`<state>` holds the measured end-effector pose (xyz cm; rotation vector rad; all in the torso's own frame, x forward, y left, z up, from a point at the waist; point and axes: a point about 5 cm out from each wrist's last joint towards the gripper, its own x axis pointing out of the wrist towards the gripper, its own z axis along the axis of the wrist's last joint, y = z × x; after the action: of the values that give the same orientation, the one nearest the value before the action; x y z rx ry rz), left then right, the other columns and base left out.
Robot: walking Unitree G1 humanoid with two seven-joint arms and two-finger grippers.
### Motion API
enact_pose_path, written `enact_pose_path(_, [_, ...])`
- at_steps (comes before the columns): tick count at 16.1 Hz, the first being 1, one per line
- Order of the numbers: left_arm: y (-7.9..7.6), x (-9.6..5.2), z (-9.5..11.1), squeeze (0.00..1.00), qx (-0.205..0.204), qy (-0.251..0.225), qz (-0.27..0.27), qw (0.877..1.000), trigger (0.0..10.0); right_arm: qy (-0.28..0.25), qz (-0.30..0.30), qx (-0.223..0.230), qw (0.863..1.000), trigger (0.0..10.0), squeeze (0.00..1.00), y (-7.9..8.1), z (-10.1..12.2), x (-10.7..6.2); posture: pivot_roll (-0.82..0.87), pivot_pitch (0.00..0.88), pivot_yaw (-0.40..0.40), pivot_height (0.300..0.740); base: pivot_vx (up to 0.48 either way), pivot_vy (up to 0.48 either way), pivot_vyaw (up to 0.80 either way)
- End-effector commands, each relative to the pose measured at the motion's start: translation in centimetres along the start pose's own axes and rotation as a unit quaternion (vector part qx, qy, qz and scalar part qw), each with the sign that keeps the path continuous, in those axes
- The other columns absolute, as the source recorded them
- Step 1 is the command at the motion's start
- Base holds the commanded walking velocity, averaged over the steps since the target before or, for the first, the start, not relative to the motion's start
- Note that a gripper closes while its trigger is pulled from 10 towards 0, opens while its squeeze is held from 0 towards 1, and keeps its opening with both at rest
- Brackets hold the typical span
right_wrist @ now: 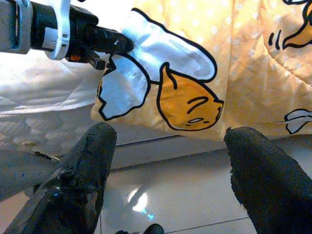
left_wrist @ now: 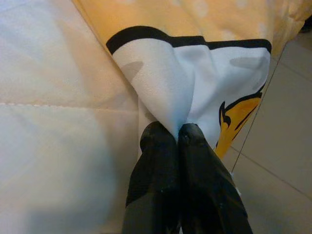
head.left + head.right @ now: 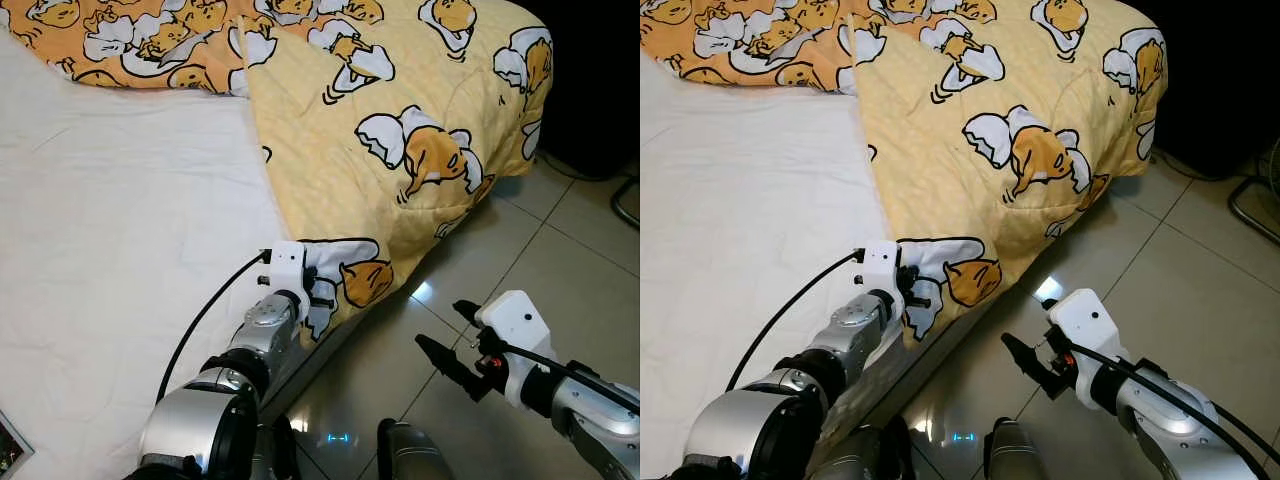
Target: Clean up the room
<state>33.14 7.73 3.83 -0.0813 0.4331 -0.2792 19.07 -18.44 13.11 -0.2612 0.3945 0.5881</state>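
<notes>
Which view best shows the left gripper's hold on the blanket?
Left wrist view: left gripper pinches the blanket corner between shut fingers. Right wrist view shows it side-on; eye views mostly show the wrist.

Yellow blanket (image 3: 400, 110) with white-and-orange egg cartoons, plain white sheet (image 3: 110, 230), grey tiles (image 3: 560, 250)

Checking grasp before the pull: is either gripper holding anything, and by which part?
The left gripper pinches the yellow blanket at its lower corner by the bed's edge. The right gripper is open, holding nothing.
</notes>
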Motion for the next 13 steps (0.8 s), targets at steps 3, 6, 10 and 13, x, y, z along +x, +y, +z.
enact_pose_path(3, [0.2,-0.3,-0.5,0.00,0.027,0.010,-0.044,0.999,0.0,-0.001,0.008,0.004,1.000,10.0,0.00,0.1,-0.3,0.5,-0.32,0.228,0.108,0.740,0.000,0.000,0.00])
enact_pose_path(6, [0.7,-1.1,-1.9,0.00,0.049,0.034,-0.113,0.992,0.0,-0.004,0.013,0.006,1.000,10.0,0.00,0.3,-0.4,1.1,-0.29,0.211,0.120,0.740,0.000,0.000,0.00])
enact_pose_path(10, [-2.2,-5.6,-8.2,0.00,0.129,0.145,-0.293,0.936,0.0,0.014,0.040,0.001,0.999,10.0,0.00,0.8,-1.3,1.5,-0.24,0.215,0.099,0.740,0.000,0.000,0.00])
enact_pose_path(13, [-4.1,-7.7,-9.7,0.00,0.116,0.195,-0.376,0.899,0.0,0.018,0.050,-0.003,0.999,10.0,0.00,1.0,-1.4,1.6,-0.25,0.219,0.089,0.740,0.000,0.000,0.00])
